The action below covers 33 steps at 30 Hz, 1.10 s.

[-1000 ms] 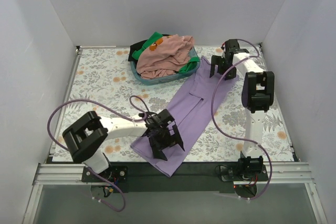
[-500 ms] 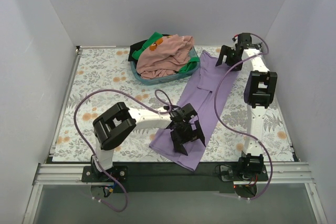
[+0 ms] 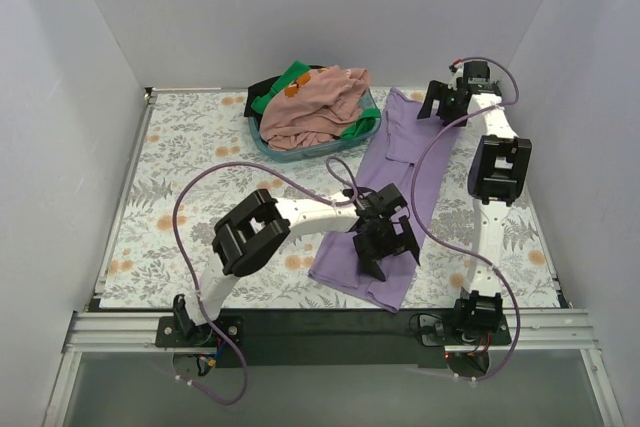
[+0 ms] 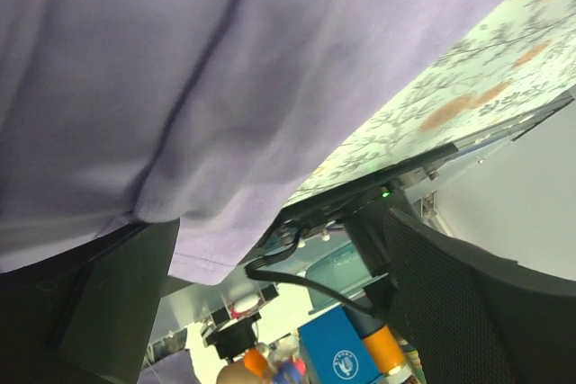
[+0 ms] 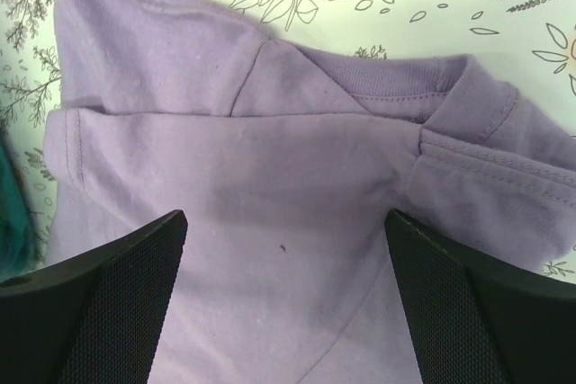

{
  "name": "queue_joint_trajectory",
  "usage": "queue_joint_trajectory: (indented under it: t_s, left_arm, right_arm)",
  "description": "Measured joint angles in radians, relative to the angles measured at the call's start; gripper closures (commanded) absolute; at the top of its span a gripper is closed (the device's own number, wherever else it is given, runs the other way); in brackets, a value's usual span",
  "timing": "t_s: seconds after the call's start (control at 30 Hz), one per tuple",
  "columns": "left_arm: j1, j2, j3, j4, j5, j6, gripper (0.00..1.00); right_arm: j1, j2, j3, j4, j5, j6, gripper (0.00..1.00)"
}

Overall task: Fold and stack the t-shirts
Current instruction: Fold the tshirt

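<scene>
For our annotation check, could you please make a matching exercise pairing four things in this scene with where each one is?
1. lavender t-shirt
2. pink t-shirt
3. left gripper
4. right gripper

A. over the lavender collar end
B. heaped in the teal basket
C. laid out on the table
D. over the lavender near end

Pairs: 1-C, 2-B, 3-D, 4-A.

Robot lab test cell: plain white walls [image 3: 300, 7] box in my floral table [image 3: 180, 157], metal rail [image 3: 120, 329] along its near edge.
</scene>
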Motion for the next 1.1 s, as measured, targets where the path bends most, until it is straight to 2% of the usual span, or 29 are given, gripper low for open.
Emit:
queue_joint_trajectory:
  t_s: [0.13, 0.2, 0.33, 0.43, 0.57, 0.77, 0.87, 1.0, 1.03, 1.1]
  left_arm:
    - [-0.008, 0.047, 0.104, -0.040, -0.029, 0.012, 0.02]
    - [-0.013, 0.053, 0.143, -0.052, -0.056, 0.012, 0.02]
    - [-0.021, 0.051, 0.220, -0.060, -0.064, 0.023, 0.02]
    - [-0.024, 0.024, 0.214, -0.068, -0.071, 0.058, 0.02]
    - [-0.025, -0.143, 0.029, -0.089, -0.141, 0.099, 0.02]
    - [-0.008, -0.573, -0.311, -0.207, -0.339, 0.082, 0.02]
    - [0.048, -0.752, -0.454, -0.225, -0.408, 0.068, 0.02]
    - [0.171, -0.866, -0.629, -0.225, -0.434, 0.067, 0.03]
    - [0.201, -0.873, -0.669, -0.221, -0.436, 0.069, 0.08]
    - [0.232, -0.867, -0.731, -0.212, -0.433, 0.077, 0.11]
  right_arm:
    - [-0.002, -0.047, -0.051, 0.008, -0.021, -0.021, 0.02]
    - [-0.001, -0.121, -0.125, 0.008, -0.019, -0.019, 0.02]
    - [0.008, -0.375, -0.315, 0.005, -0.001, 0.002, 0.02]
    - [0.032, -0.597, -0.469, 0.033, 0.030, 0.012, 0.02]
    - [0.135, -0.900, -0.742, 0.051, 0.139, 0.040, 0.02]
    - [0.334, -1.290, -1.206, 0.031, 0.272, 0.170, 0.02]
    - [0.425, -1.454, -1.363, -0.031, 0.343, 0.249, 0.01]
    - [0.663, -1.628, -1.481, -0.086, 0.399, 0.357, 0.02]
    - [0.719, -1.648, -1.504, -0.092, 0.410, 0.382, 0.02]
    - [0.877, -1.659, -1.554, -0.106, 0.430, 0.457, 0.01]
